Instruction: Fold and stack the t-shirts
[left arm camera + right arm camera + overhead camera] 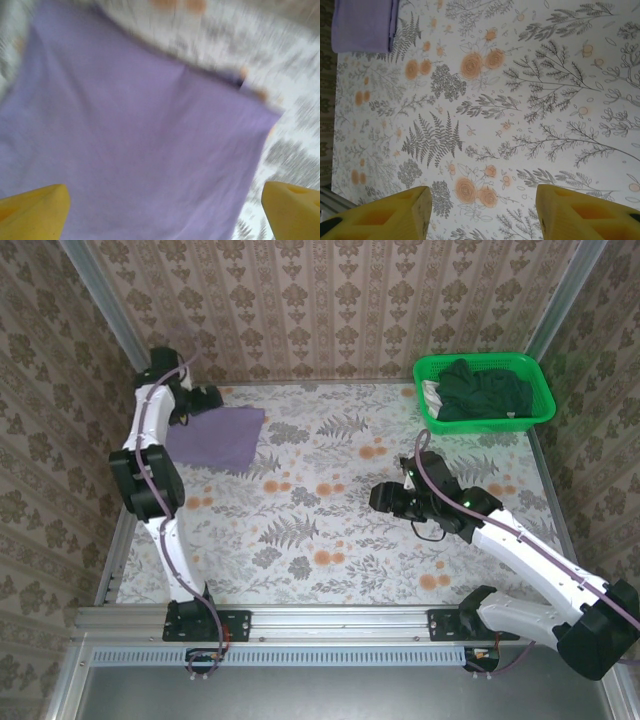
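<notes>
Lying folded, the purple shirt (222, 437) sits under the left gripper (164, 200), its jaws apart. The right gripper (485, 200) gapes empty too.

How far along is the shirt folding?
Done: the lavender t-shirt lies folded at the far left of the tablecloth. In hand: nothing; the left gripper is open over that shirt, and the right gripper is open over bare cloth. Left: the dark green t-shirts, bunched in the green basket, unfolded and unstacked.
</notes>
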